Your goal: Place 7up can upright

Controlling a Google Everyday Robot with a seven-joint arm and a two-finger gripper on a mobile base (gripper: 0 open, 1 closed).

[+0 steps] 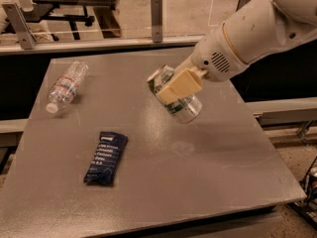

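We find the gripper (176, 89) clamped across the 7up can (186, 109), which hangs tilted and apparently lifted above the middle of the grey table (223, 177): grasp done, righting and setting down outstanding.

We can read no word, brand or number anywhere. The flat dark blue snack bar wrapper (105, 157) lying on the grey desk (223, 162) carries several lines of white lettering, but we cannot make them out. The clear crinkled plastic water bottle (65, 86) bears a pale label band with red on it, not legible to us. The small silvery-white aluminium drink can (185, 108) shows green markings without a readable name; the tan two-finger tool (171, 90) clamps it, tilted, above the desk's middle.
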